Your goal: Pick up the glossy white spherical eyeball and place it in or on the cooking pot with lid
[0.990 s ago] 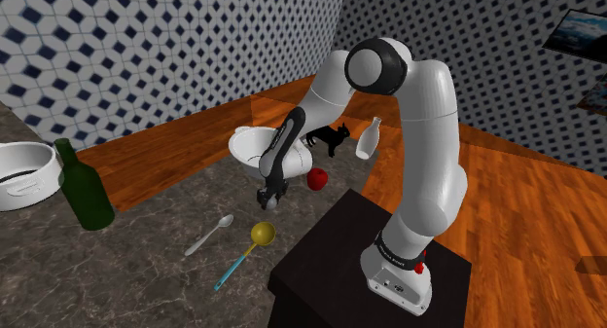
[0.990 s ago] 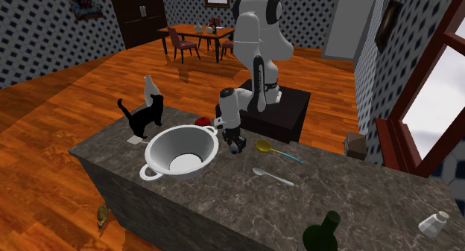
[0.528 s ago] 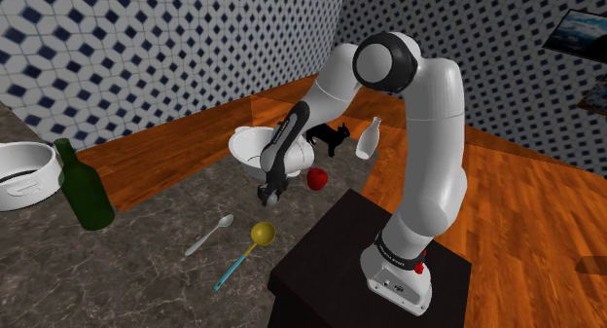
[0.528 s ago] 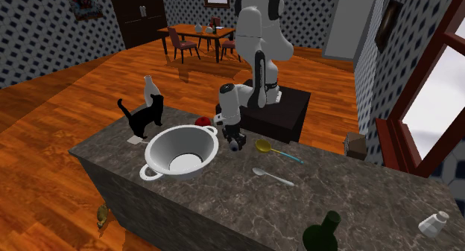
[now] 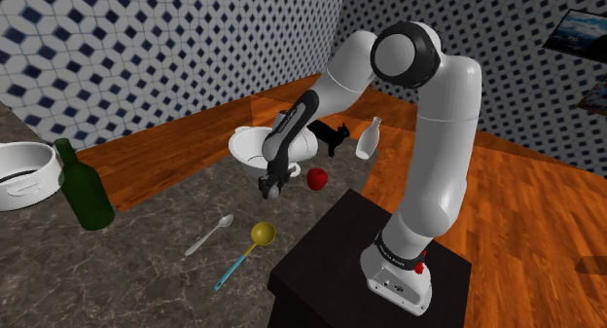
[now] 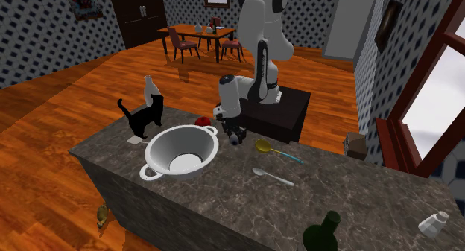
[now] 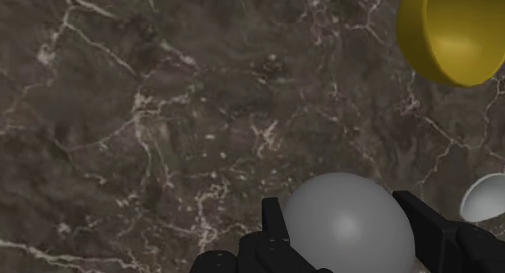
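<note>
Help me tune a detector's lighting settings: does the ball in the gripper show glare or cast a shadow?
Wrist view: the ball, clasped in the gripper, is softly shaded grey with no hard glare, and no shadow of it falls on the counter. Shoulder view: a brighter sheen on the wooden floor. Second exterior view: even light, no clear shadow under the spoon.

The pale grey ball [image 7: 348, 223] sits between the fingers of the black pincer [image 6: 235, 138], above the dark marbled worktop [image 6: 223, 194] — just beside the two-handled white basin [image 6: 181, 151]; the straight-walled white pot [image 5: 29, 185] stands well apart, beside the green glass bottle [image 5: 88, 200].
</note>
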